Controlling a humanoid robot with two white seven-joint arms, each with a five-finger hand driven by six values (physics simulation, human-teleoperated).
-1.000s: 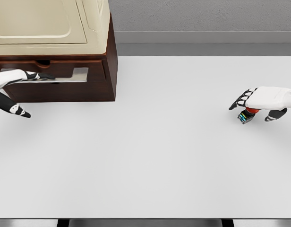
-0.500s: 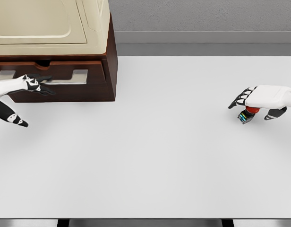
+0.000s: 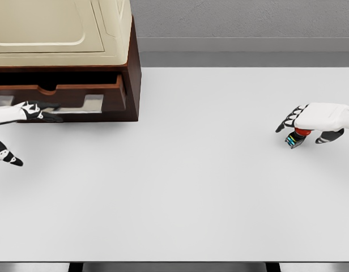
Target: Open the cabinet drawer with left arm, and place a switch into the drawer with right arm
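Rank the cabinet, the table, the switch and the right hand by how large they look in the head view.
1. table
2. cabinet, cut off by the picture's edge
3. right hand
4. switch, partly covered by that hand, so its full extent is unsure

Left hand [image 3: 28, 111] enters from left edge, white forearm nearly level, black fingers [image 3: 48, 117] stretched rightward, thumb [image 3: 5, 158] hanging down and apart below. Grip state unclear. Right hand [image 3: 311, 124] comes in from right edge, palm down, white back on top, black fingers [image 3: 289, 122] curled downward and leftward, thumb tucked under on the right.
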